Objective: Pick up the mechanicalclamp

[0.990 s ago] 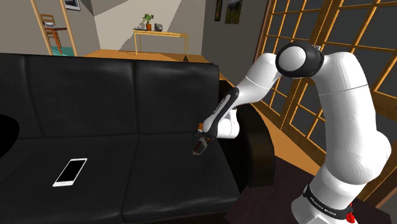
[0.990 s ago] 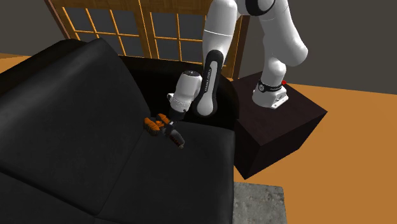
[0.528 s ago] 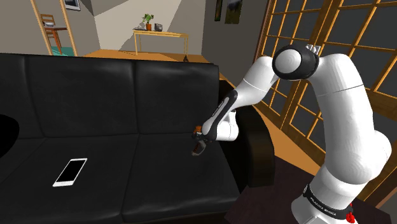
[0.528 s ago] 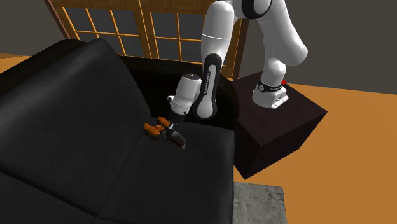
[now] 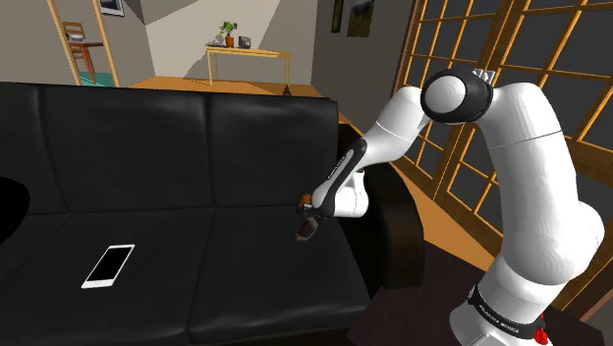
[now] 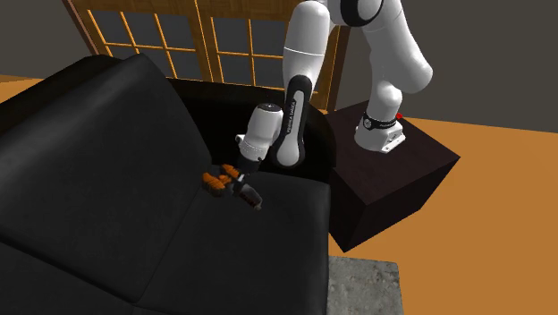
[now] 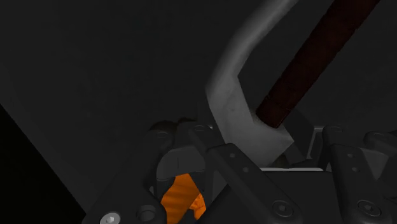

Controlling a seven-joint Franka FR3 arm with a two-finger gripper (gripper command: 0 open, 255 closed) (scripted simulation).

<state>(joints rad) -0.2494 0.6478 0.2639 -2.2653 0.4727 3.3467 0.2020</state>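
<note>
We find gripper (image 6: 237, 182) down at clamp (image 6: 215, 183), by back edge of sofa (image 6: 107, 179) seat, to grasp it; grip state we cannot tell.

A home living room: black sofa (image 5: 147, 197), side table (image 5: 248, 54), latticed windows (image 5: 511, 39).

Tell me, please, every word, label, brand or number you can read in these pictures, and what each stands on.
Lettering down the forearm of the arm: too small to read.
Lettering on the black band at the arm's foot: too small to read.
The clamp and the phone: no markings seen.
</note>
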